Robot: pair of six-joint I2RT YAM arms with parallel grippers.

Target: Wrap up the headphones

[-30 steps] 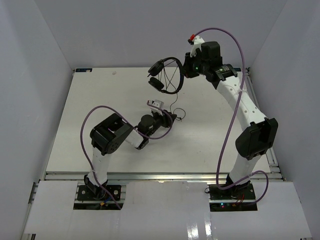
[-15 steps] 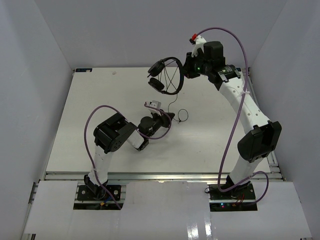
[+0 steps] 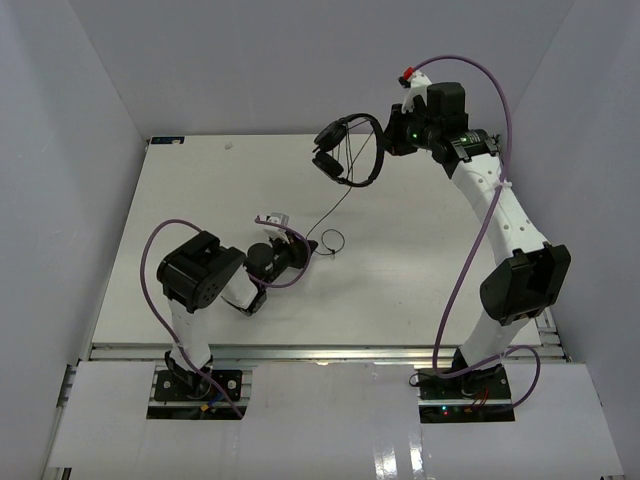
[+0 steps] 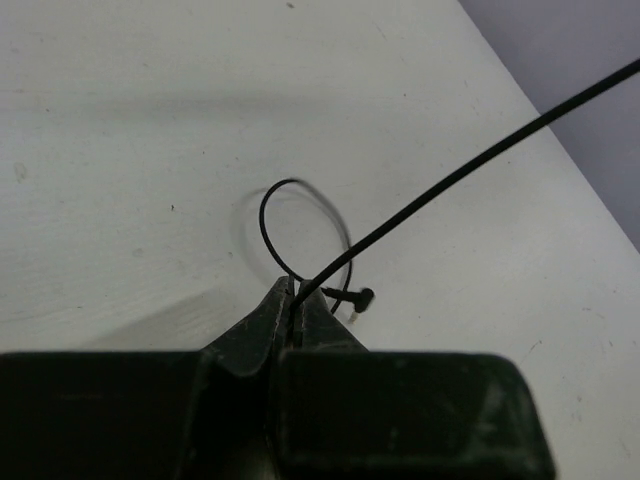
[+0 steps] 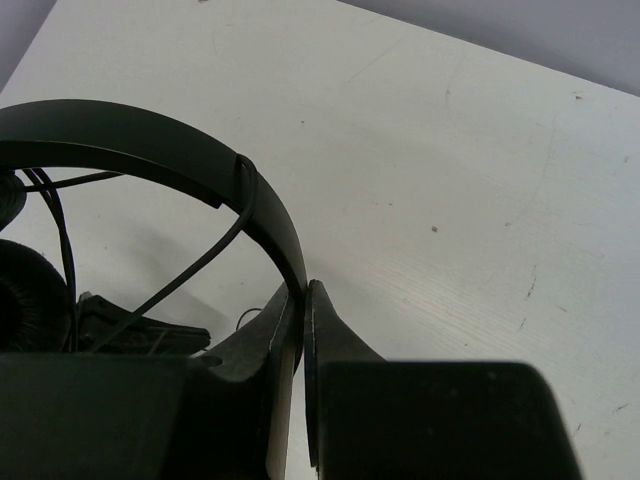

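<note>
The black headphones (image 3: 350, 150) hang in the air at the back of the table, held by the headband (image 5: 180, 160). My right gripper (image 5: 303, 290) is shut on the middle of the headband; it also shows in the top view (image 3: 392, 138). An earpad (image 5: 30, 300) sits at the left edge of the right wrist view. The thin black cord (image 3: 325, 205) runs taut from the headphones down to my left gripper (image 3: 305, 246). My left gripper (image 4: 292, 292) is shut on the cord (image 4: 450, 175) near its end. A small loop (image 4: 300, 215) and the plug (image 4: 355, 297) lie on the table beyond the fingertips.
The white table (image 3: 200, 200) has grey walls on three sides. Purple cables loop over both arms (image 3: 480, 150).
My left gripper has pulled back to the left with the cord, which is now stretched straight. My right gripper has carried the headphones a little to the right.
</note>
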